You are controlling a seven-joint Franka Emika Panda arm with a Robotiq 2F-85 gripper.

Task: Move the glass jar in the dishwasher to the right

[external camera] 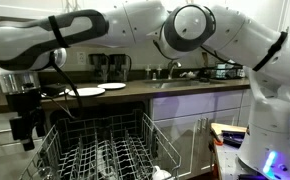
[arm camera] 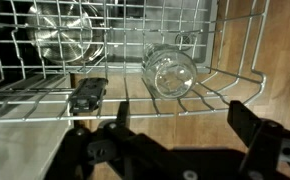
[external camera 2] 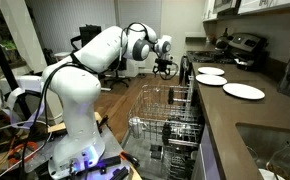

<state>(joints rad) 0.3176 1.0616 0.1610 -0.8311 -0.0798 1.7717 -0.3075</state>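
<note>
Glass jar [arm camera: 170,72] sits in the wire rack [arm camera: 45,110] of the dishwasher [external camera 2: 171,150], close to the rack's rounded corner, where the rim wire curves along the right of the wrist view. The camera sees it nearly end-on: one round end faces the lens and the clear body recedes toward the top of the picture. Its long axis therefore runs almost along the line of sight, tipped a little away. Whether that round end is the mouth or the base cannot be told.

A metal vessel [arm camera: 65,35] rests below the rack toward the opposite side, well apart from the jar. A small black clip [arm camera: 88,95] sits on a rack wire between them. Wooden floor [arm camera: 235,40] shows through the wires.

The tool [arm camera: 180,110] hangs above the rack with its jaws spread wide and nothing between them. The jar lies just beyond the gap and touches neither finger. In both exterior views the tool [external camera: 27,136] [external camera 2: 166,70] hovers over the rack's far end from the robot's base.

White plates [external camera 2: 243,91] lie along the front edge of the dark surface [external camera 2: 275,110].
</note>
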